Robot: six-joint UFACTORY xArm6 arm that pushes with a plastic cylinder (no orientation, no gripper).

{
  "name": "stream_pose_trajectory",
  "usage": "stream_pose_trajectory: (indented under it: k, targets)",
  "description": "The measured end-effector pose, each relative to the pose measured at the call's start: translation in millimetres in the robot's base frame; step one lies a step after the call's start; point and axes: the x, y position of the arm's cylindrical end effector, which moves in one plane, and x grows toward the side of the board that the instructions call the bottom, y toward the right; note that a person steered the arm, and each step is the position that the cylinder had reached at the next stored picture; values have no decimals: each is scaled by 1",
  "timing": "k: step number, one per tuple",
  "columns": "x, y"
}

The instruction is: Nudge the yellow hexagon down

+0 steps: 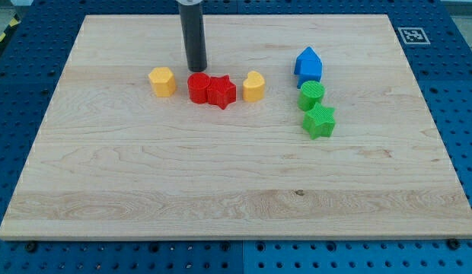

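The yellow hexagon (162, 81) lies on the wooden board (236, 175) in the upper left part. My tip (196, 69) rests on the board just above the red round block (198, 87), to the right of and slightly above the yellow hexagon, apart from it. A red star (221, 92) touches the red round block on its right. A yellow heart (253, 87) sits to the right of the star.
A blue house-shaped block (308, 65) stands at the upper right, with a green round block (312, 95) and a green star (319, 121) below it. A blue pegboard table (23, 91) surrounds the board.
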Motion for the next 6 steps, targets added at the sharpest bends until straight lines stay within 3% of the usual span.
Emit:
stream_pose_trajectory:
  k: [2, 4, 6]
  targets:
    - [3, -40]
    - [22, -37]
    - [-25, -10]
